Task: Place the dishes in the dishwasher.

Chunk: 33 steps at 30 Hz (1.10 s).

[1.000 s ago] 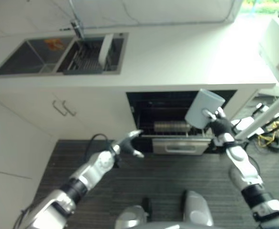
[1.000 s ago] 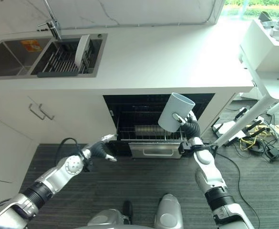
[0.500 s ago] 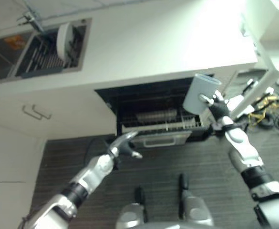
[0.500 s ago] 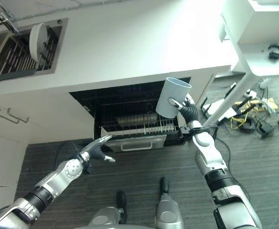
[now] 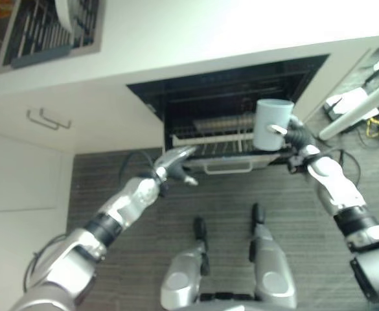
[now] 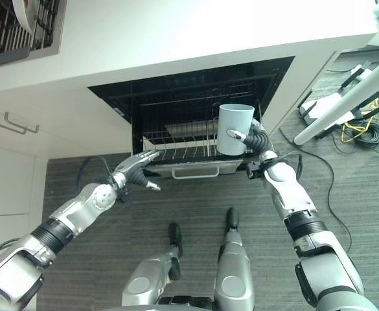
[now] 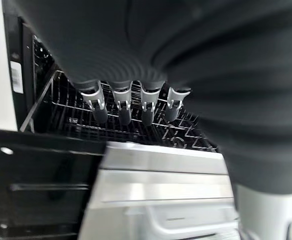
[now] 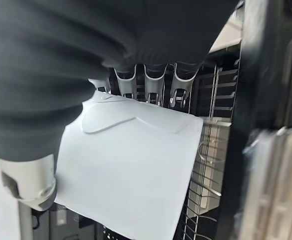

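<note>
Near: left hand (image 6: 136, 170) low at centre-left, fingers straight and relaxed, holding nothing, tips just beside the front edge of the pulled-out dishwasher rack (image 6: 176, 150).

Right hand (image 6: 259, 141) at centre-right, fingers and thumb gripping the body of a pale blue-grey mug (image 6: 234, 129), which stays upright, mouth up. Over the last second the mug has come down from in front of the countertop edge to hang over the right end of the rack. Camera has tipped downward too, so most of the scene's shift is not the things moving.

Judgement: carry is nearly over; lowering into the rack comes next. Rack tines and the cavity's upper edge crowd the way in.

Far: white countertop (image 6: 176, 35); upper left, a sink rack (image 6: 8, 26) with a white plate (image 5: 66, 11) waiting.
</note>
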### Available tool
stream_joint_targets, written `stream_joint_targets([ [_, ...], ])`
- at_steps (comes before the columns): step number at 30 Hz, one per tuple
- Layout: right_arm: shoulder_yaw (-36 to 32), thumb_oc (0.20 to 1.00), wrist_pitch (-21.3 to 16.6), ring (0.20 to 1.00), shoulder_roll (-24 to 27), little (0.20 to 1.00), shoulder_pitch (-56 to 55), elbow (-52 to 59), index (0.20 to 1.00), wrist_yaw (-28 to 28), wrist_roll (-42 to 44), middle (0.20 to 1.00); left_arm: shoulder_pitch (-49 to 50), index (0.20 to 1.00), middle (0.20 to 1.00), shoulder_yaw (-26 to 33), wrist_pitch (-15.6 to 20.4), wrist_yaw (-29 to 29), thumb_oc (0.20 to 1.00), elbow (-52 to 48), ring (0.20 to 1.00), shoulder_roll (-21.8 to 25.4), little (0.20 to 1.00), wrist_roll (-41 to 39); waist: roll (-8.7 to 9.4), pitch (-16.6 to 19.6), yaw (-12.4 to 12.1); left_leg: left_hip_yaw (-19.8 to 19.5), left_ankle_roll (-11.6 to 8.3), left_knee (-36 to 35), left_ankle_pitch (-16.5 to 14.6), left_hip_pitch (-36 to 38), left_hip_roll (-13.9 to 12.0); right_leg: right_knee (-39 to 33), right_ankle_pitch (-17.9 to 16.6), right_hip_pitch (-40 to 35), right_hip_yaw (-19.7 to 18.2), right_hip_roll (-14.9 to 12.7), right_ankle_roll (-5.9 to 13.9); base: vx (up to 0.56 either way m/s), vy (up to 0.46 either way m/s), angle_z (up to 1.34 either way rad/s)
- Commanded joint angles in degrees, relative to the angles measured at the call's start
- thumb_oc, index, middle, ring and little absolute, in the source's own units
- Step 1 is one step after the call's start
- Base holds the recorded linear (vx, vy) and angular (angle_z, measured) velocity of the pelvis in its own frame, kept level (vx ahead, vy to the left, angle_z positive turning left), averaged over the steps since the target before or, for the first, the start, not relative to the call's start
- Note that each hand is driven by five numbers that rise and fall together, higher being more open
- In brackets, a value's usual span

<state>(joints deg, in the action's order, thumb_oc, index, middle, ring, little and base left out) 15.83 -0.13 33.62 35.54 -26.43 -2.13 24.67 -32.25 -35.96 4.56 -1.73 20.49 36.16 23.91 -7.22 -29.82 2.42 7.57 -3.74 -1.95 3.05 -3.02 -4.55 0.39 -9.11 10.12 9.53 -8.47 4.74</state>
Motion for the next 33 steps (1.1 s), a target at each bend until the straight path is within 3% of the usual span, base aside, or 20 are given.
stream_joint_targets([
  [1, -0.09, 0.200, -1.23, 0.200, -0.26, 0.200, 4.26, 1.49, 0.200, -0.12, -1.31, 0.200, -0.12, 1.000, 1.000, -0.03, -0.75, 1.03, 1.000, -1.71, 1.000, 3.12, 1.000, 3.37, 2.95, 3.46, -1.29, 0.72, 0.93, 8.03, -2.46, -3.95, -2.72, 12.84, 8.92, 2.00, 0.32, -6.73, 4.00, 0.01, 0.003, 0.20],
  [4, -0.10, 0.200, 0.00, 0.200, 0.10, 0.200, 5.74, 0.70, 0.200, -0.42, -1.98, 0.200, -1.26, 1.000, 1.000, -0.34, -1.88, 3.70, 1.000, -1.35, 1.000, 4.20, 1.000, 5.29, 3.28, 2.75, -1.79, 0.47, 1.12, 8.91, -2.59, -4.83, -2.66, 13.49, 8.96, 2.47, 0.48, -6.82, 4.02, 0.01, 0.001, 0.07],
  [14, -0.07, 0.200, 6.15, 0.200, 2.78, 0.200, 18.35, -8.49, 0.200, -1.27, -0.36, 0.200, -8.08, 1.000, 1.000, -5.44, 0.07, 14.22, 1.000, -3.05, 1.000, 8.16, 1.000, 6.43, 3.28, 0.22, -4.00, -0.65, 1.35, 10.98, -2.47, -7.59, -2.91, 15.96, 9.78, 3.86, 0.87, -6.60, 3.95, 0.05, 0.000, 0.10],
  [19, 1.14, 0.200, 7.65, 0.200, 3.60, 0.200, 25.73, -16.71, 0.200, -3.27, 1.47, 0.200, -10.00, 1.000, 1.000, -7.40, -1.36, 15.32, 1.000, -6.30, 1.000, 9.34, 1.000, 4.38, 2.29, 0.03, -4.89, -0.98, 1.58, 10.55, -1.92, -10.38, -2.54, 16.29, 9.89, 6.45, 0.31, -6.12, 3.47, 0.02, 0.058, 0.05],
  [24, 1.00, 0.200, 12.42, 0.200, 4.19, 0.200, 30.23, -23.88, 0.200, -4.07, 4.50, 0.200, -12.00, 1.000, 1.000, -8.36, -2.23, 16.78, 1.000, -9.71, 1.000, 11.63, 1.000, 1.20, 1.55, 0.02, -6.01, -1.65, 1.77, 10.93, -1.81, -13.00, -1.79, 17.41, 10.36, 8.58, 0.08, -6.24, 3.20, 0.03, 0.028, 0.02],
  [33, 3.32, 0.200, 12.10, 0.200, 5.21, 0.200, 35.67, -31.67, 0.200, -5.74, 6.65, 0.200, -14.68, 1.000, 1.000, -9.53, -3.01, 16.20, 1.000, -14.92, 1.000, 14.65, 1.000, -2.64, -0.46, 0.02, -7.35, -2.89, 2.27, 10.58, -1.21, -16.88, -0.30, 17.32, 10.00, 12.11, -0.47, -5.96, 2.84, 0.00, 0.000, -0.01],
])
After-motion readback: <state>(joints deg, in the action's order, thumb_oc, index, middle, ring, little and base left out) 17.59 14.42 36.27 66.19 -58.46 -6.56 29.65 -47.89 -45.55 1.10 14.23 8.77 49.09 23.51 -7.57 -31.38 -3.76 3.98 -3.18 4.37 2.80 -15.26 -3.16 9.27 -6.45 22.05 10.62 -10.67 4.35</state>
